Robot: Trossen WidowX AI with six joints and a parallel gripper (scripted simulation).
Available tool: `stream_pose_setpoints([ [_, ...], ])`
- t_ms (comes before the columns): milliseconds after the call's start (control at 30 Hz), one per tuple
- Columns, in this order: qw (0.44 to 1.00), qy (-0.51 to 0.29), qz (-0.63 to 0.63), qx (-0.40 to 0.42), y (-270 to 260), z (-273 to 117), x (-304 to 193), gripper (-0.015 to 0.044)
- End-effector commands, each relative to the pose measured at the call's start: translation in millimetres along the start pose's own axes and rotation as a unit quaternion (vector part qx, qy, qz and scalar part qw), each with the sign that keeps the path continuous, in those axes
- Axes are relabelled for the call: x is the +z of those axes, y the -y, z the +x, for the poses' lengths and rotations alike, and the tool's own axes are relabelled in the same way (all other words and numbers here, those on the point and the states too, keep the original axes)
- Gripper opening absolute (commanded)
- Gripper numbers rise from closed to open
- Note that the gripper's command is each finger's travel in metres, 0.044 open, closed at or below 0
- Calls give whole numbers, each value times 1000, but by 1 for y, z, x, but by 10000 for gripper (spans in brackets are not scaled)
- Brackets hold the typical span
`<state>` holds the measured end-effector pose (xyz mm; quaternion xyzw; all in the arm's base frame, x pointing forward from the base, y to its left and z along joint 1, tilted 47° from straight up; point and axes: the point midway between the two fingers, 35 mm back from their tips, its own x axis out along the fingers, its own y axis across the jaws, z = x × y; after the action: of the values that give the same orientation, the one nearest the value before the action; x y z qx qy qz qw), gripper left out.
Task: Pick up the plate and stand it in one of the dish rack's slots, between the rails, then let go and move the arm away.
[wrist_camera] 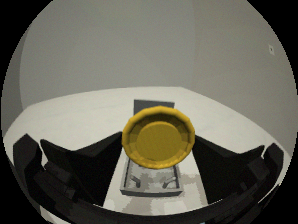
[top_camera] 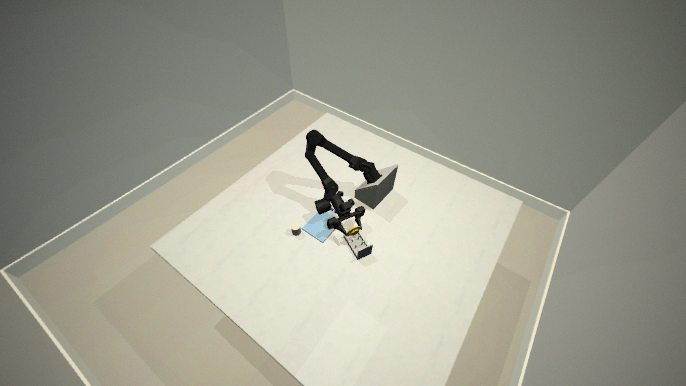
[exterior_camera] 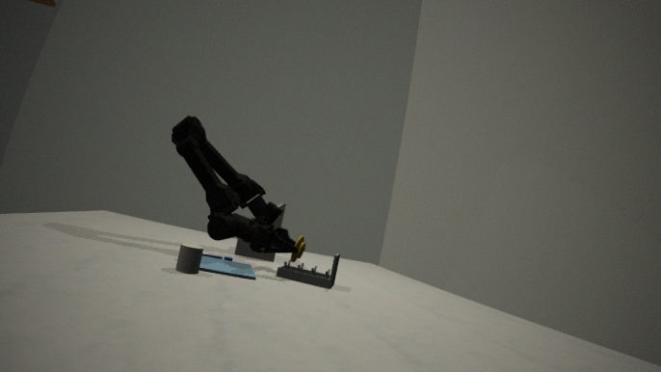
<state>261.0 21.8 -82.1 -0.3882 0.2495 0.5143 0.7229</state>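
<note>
The yellow plate point(top_camera: 354, 230) point(exterior_camera: 299, 249) point(wrist_camera: 160, 140) is held by opposite edges between the fingers of my gripper point(top_camera: 352, 231) point(exterior_camera: 297, 248) point(wrist_camera: 158, 138), which is shut on it. The plate stands nearly upright, a little tilted, above the near end of the dish rack in the exterior view. The grey dish rack point(top_camera: 365, 251) point(exterior_camera: 304, 277) point(wrist_camera: 151, 192) lies on the table with short pegs along it and a tall end wall at its far end. In the wrist view the plate hides the middle of the rack.
A light blue mat point(top_camera: 318, 229) point(exterior_camera: 228, 268) lies beside the rack, with a small dark blue thing at its back edge. A short grey cylinder point(top_camera: 296, 229) point(exterior_camera: 189, 259) stands next to the mat. A grey angled block point(top_camera: 384, 191) stands by the arm's base.
</note>
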Motion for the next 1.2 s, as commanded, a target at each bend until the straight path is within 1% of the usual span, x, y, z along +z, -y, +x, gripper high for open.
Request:
stream_pose_setpoints([
  [0,1000,-1,3,2,-2,3,-2,0],
  [133,1000,0,0,0,-3,7,-22,0],
  [600,1000,-4,3,1,-2,5,-19,0],
  [1100,1000,-4,2,1,-3,5,-19,394],
  [1167,1000,-4,2,1,-3,5,-19,400],
])
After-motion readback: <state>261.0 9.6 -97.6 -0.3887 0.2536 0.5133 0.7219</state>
